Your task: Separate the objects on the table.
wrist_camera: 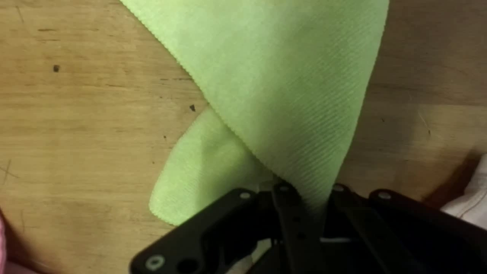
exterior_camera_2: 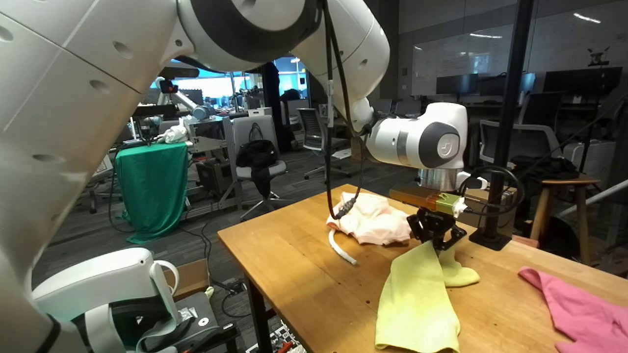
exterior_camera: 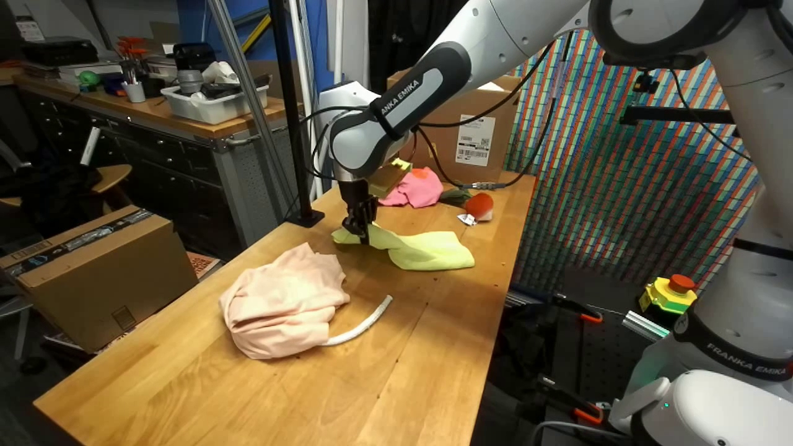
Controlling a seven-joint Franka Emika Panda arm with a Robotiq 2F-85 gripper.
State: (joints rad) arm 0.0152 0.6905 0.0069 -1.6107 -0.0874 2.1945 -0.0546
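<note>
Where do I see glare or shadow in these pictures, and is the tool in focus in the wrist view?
Wrist view: tool dark and somewhat blurred, a shadow beside the peach cloth; in an exterior view, windows nearly washed out.

The yellow cloth (wrist_camera: 281, 83) is matt and finely ribbed. Beneath it, the counter (exterior_camera: 421, 371) is wood with a soft sheen. At the yellow cloth, the gripper (wrist_camera: 310, 191) looks matt, with metallic pins (wrist_camera: 155, 262). Near the yellow cloth, the peach cloth (exterior_camera: 285, 303) is matt too. In an exterior view, beyond the yellow cloth, a cardboard box (exterior_camera: 476, 102) bears a paper label (exterior_camera: 475, 140).
</note>
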